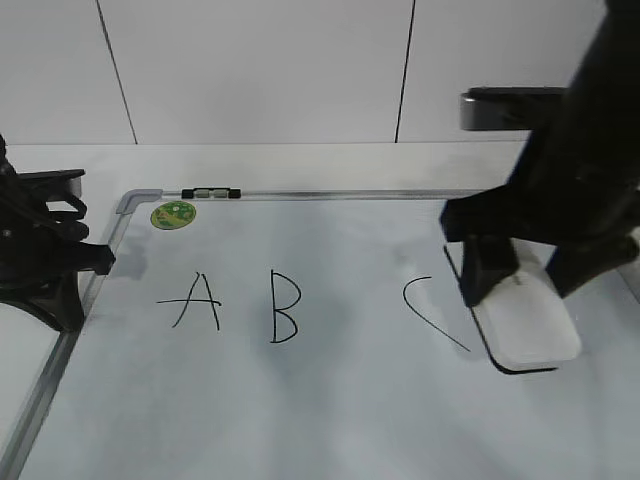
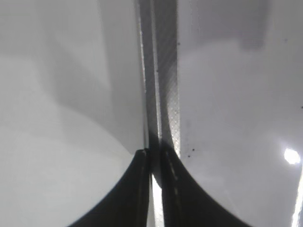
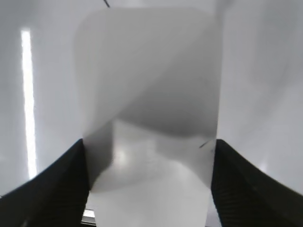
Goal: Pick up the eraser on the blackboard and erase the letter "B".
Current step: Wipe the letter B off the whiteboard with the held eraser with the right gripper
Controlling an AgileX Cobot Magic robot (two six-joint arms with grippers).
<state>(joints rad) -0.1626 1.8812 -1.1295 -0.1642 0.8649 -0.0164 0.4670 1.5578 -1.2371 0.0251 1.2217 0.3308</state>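
Clearly the right gripper (image 1: 530, 270) straddles the eraser (image 1: 530, 325), fingers wide on both long sides, pinching it. It lies on the blackboard (image 1: 330, 420) beside "C"; the letter "B" (image 1: 284, 308) waits leftward. The left gripper (image 2: 154, 156) sits closed, empty.

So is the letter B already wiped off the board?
No, the letter "B" is whole in black on the blackboard, between the A and C, and the eraser sits past the C.
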